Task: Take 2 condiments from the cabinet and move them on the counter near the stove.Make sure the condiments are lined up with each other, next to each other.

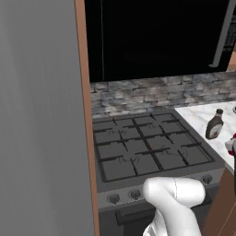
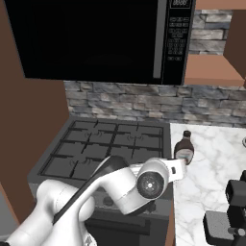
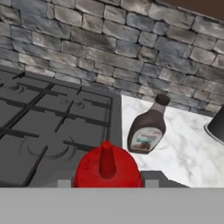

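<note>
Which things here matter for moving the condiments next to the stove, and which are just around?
Part of the job:
- red squeeze bottle, shut in the gripper
- dark brown bottle, standing on the counter
- stove

Just around:
- microwave
- stone backsplash
- dark object at the counter's edge

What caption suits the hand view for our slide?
Red bottle held in the pincer, brown bottle standing on the counter beside the stove.
</note>
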Robot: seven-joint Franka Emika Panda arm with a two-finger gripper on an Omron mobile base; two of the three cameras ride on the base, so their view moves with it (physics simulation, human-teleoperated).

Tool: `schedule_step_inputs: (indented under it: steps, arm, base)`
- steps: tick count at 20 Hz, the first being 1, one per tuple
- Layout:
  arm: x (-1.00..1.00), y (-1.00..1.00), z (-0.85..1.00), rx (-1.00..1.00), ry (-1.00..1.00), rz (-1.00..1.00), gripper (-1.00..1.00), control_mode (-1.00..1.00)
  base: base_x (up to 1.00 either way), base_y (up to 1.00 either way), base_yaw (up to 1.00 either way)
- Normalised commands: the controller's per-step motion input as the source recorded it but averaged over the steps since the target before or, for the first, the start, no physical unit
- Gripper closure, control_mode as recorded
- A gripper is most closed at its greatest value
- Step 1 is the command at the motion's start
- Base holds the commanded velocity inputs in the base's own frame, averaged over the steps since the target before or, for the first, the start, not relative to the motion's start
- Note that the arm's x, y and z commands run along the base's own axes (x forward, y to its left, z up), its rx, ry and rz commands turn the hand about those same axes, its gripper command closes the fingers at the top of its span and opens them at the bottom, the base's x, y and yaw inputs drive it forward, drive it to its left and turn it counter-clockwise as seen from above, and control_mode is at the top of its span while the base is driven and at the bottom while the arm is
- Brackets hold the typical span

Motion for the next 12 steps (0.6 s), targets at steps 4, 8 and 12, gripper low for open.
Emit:
schedule_step_inputs:
  steps: [4, 8, 12]
  arm:
    - [0.25, -0.19, -0.05, 0.0, -0.01, -0.02, 1.0, -1.0]
    - [0.29, -0.21, -0.03, 0.0, 0.0, -0.01, 1.0, -1.0]
    - [0.19, -0.24, -0.1, 0.0, -0.02, 0.0, 1.0, -1.0]
  base:
    - [0.0, 0.0, 0.0]
    - [0.0, 0.0, 0.0]
    - [0.0, 0.0, 0.0]
